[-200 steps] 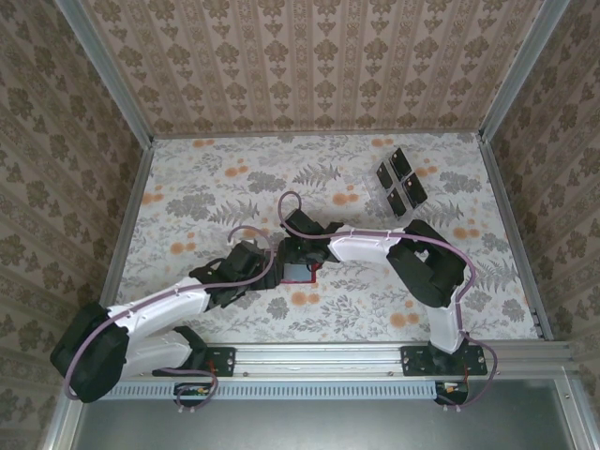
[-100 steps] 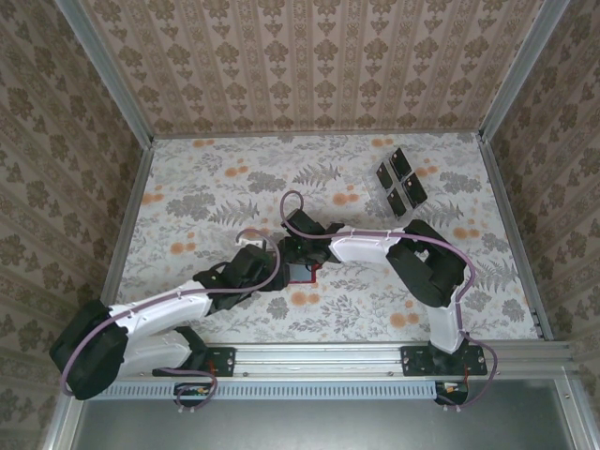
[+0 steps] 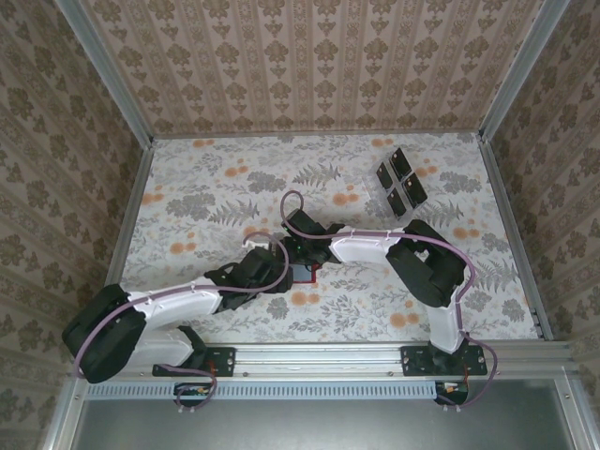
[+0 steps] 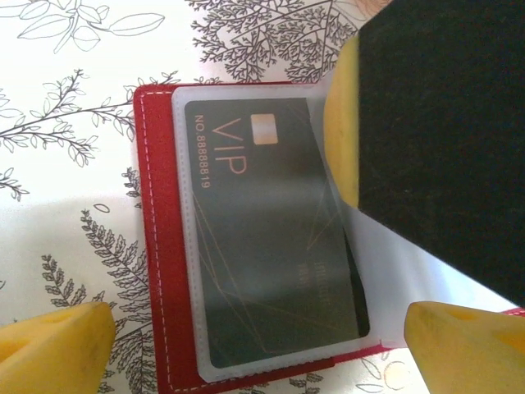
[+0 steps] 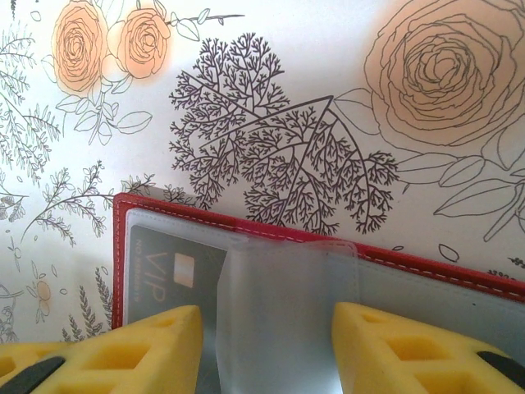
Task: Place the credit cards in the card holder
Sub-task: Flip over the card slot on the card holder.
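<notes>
Near the middle of the floral-printed tabletop, the small red folding card holder lies open and flat. One dark, near-black rectangular credit card lettered VIP sits inside its clear plastic pocket, lined up with the stitched red edge. Over the holder's other half, the right gripper stands with its yellow fingers partly apart. A translucent pocket leaf shows flat between them, and nothing is pinched. The left gripper hangs just above the holder with its jaws spread fully wide, gripping nothing. Well apart, toward the far right of the table, more dark credit cards lie grouped together.
</notes>
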